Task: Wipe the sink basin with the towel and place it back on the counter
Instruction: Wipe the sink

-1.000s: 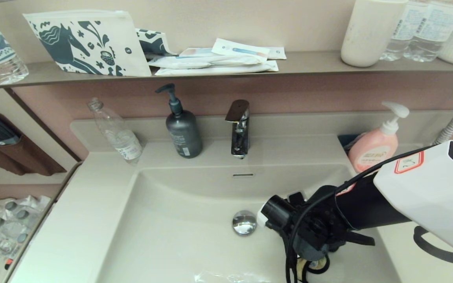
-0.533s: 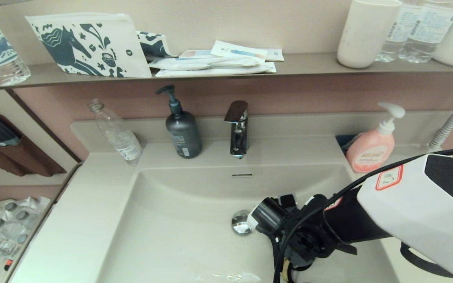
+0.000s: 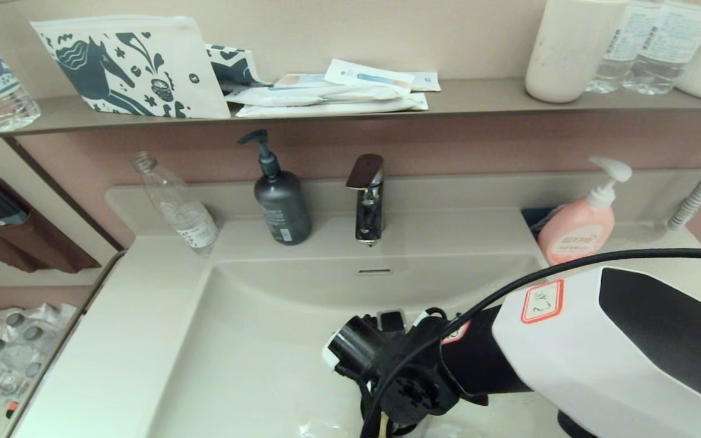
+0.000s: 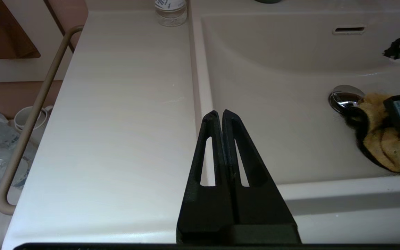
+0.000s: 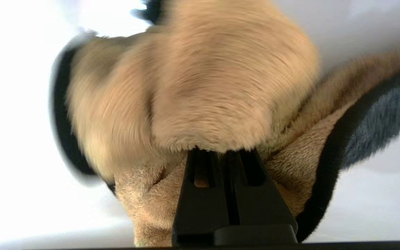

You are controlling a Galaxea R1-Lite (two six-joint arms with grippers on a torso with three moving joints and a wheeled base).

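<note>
The off-white sink basin [image 3: 265, 353] fills the middle of the head view. My right arm's wrist [image 3: 411, 383] reaches down into it and covers the drain there. In the left wrist view the mustard-yellow towel [image 4: 384, 139] with black trim lies bunched on the basin floor, right beside the chrome drain plug [image 4: 346, 97]. My right gripper [image 5: 222, 152] is shut on the towel [image 5: 200, 97], which bulges over the fingertips and presses on the basin. My left gripper [image 4: 219, 114] is shut and empty, parked over the counter [image 4: 123, 104] at the basin's left front rim.
On the back ledge stand a clear bottle [image 3: 177, 204], a grey pump bottle [image 3: 282, 204], the tap [image 3: 367, 198] and a pink soap bottle [image 3: 578, 225]. A wall shelf [image 3: 478, 100] above holds pouches and a cup. A rail [image 4: 30, 118] runs along the counter's left edge.
My right arm has swept left across the basin with the towel in its grip. It now hides the drain plug in the head view. The left arm has not moved.
</note>
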